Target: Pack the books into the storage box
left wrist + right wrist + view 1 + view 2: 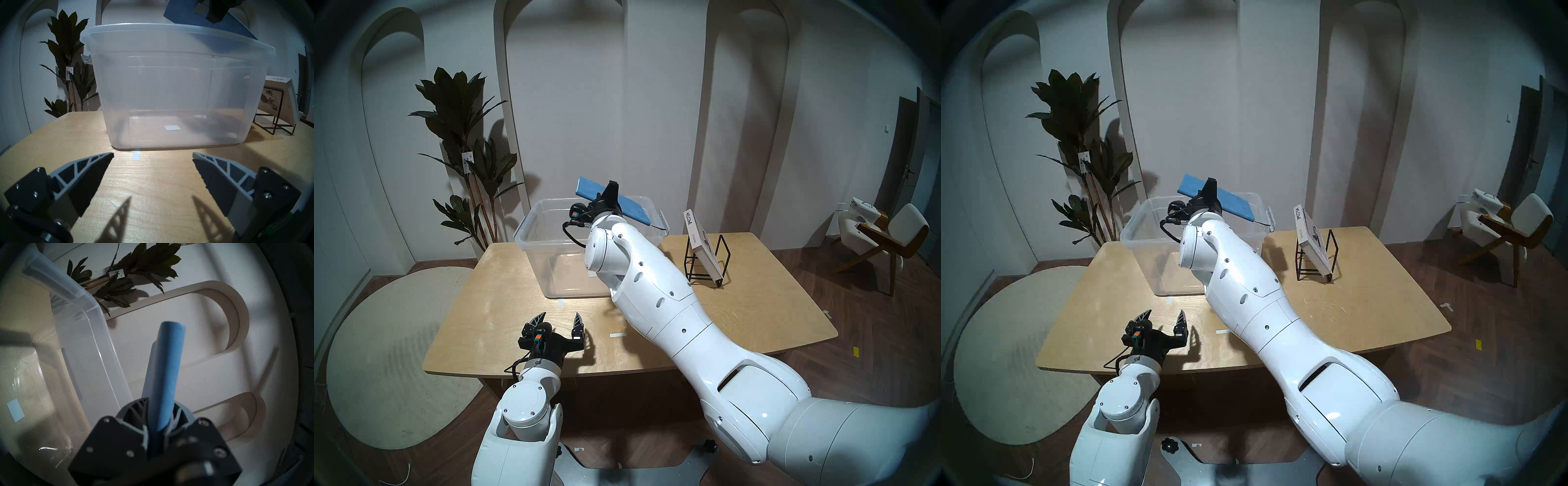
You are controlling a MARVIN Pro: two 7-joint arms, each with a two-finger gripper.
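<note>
While tilted, thin blue book [629,206] looks plain.

The left gripper [153,156], jaws wide apart, faces the empty storage box [169,84] on the table [153,186].

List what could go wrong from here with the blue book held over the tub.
1. The right gripper pinches the thin blue book mid-length and tilted above the clear storage tub; its low end could catch the rim on the way down.
2. Dropped from this height, it may land on a corner inside the tub.
3. The WELCOME book leans in the black wire rack; a wide arm swing might knock it.
</note>
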